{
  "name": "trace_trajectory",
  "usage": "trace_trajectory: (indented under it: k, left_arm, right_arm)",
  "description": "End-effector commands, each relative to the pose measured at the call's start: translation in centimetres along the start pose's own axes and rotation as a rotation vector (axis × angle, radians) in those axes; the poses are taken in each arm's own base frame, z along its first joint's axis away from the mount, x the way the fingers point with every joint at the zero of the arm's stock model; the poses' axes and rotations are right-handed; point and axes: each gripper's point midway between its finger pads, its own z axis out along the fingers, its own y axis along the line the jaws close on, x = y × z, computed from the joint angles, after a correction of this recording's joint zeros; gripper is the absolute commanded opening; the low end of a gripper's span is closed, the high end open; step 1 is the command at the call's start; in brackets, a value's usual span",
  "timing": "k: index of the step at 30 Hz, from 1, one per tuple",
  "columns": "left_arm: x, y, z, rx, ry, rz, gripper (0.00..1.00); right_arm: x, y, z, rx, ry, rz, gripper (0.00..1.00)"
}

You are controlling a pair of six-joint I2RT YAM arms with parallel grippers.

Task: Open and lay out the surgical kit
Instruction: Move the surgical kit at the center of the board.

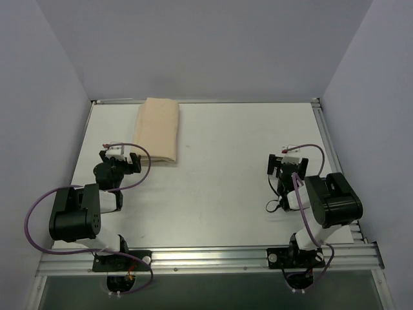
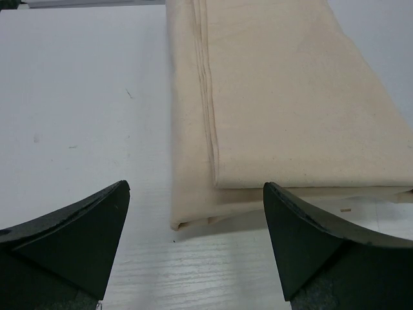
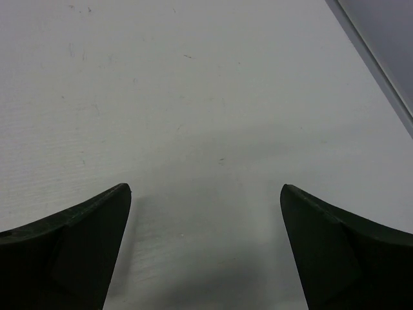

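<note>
A: Where's the kit?

B: Far left of the table (image 1: 219,194). The beige cloth wrap (image 1: 157,130) lies folded shut, with nothing of its contents showing. The left pincer (image 1: 121,158) hangs just on the near side of its near-left corner, fingers spread and holding nothing.

A: And the other one?

B: The right pincer (image 1: 287,165) is spread too, over bare table on the right, well apart from the wrap.

A: So what worries you?

B: The edge. The left wrist view shows several layers stacked along the wrap's left side and near corner. A bite taken too deep would likely catch all of them, and the whole bundle would drag or lift instead of one flap opening.

A: And whatever's inside?

B: Hidden, so I can't tell how it sits. If the bundle tips, loose pieces could slide out. With the right pincer so far off, nothing pins the cloth down, so a pull may just skate it across the table.
</note>
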Motion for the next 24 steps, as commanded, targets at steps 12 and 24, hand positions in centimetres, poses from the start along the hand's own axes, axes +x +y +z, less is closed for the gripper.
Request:
trace_trajectory:
  k: [12, 24]
  left_arm:
    - [-4.7, -1.5, 1.1, 0.114, -0.003, -0.014, 0.94]
    - [-9.9, 2.1, 2.4, 0.133, 0.422, -0.219, 0.87]
  right_arm:
    - [-19.1, -0.1, -1.9, -0.078, -0.286, 0.475, 1.0]
    - [-21.4, 23.9, -2.0, -0.753, 0.072, 0.469, 0.75]
